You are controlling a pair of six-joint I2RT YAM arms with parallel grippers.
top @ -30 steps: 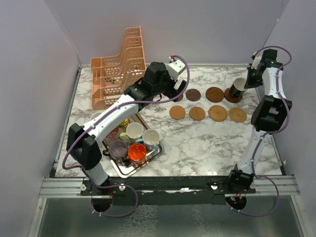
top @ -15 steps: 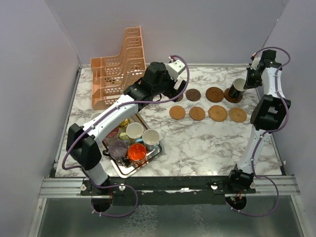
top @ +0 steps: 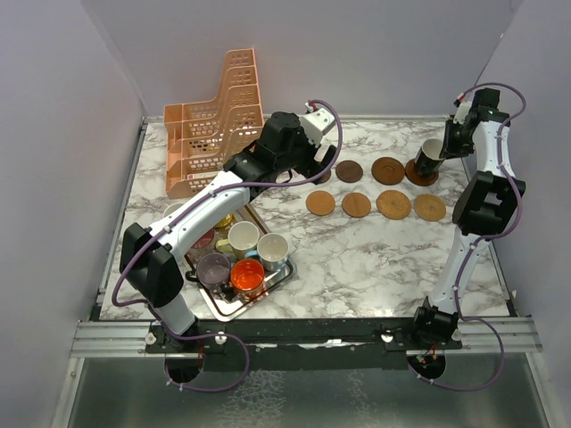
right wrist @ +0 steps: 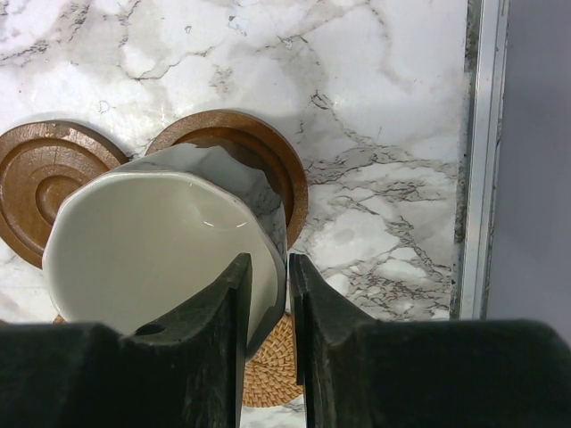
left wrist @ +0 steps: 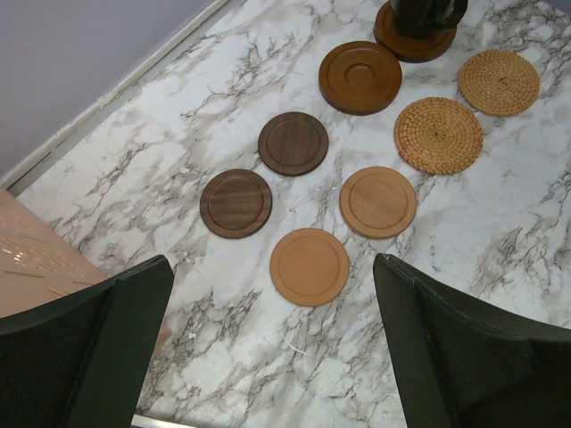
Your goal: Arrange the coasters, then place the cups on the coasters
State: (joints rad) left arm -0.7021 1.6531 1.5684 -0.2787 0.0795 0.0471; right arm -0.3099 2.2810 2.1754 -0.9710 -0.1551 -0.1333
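Black cup (right wrist: 161, 232) stays put on the far coaster (right wrist: 278, 165), first of the set; right gripper (right wrist: 265, 269) straddles its rim, pinch unclear, left gripper (left wrist: 272, 267) spread wide

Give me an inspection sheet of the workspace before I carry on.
Surface: marble-pattern table.
Job's things: eight coasters in two rows, far right; one cup on the back row's rightmost coaster; other cups in the silver tray, near left.
Clutter: orange stacked file trays, far left.
End effectors: left end effector open above the coasters; right end effector straddles the cup's rim, grip unclear.
Cables: purple cables loop along both arms.
Surroundings: plain walls, metal rail at near edge.
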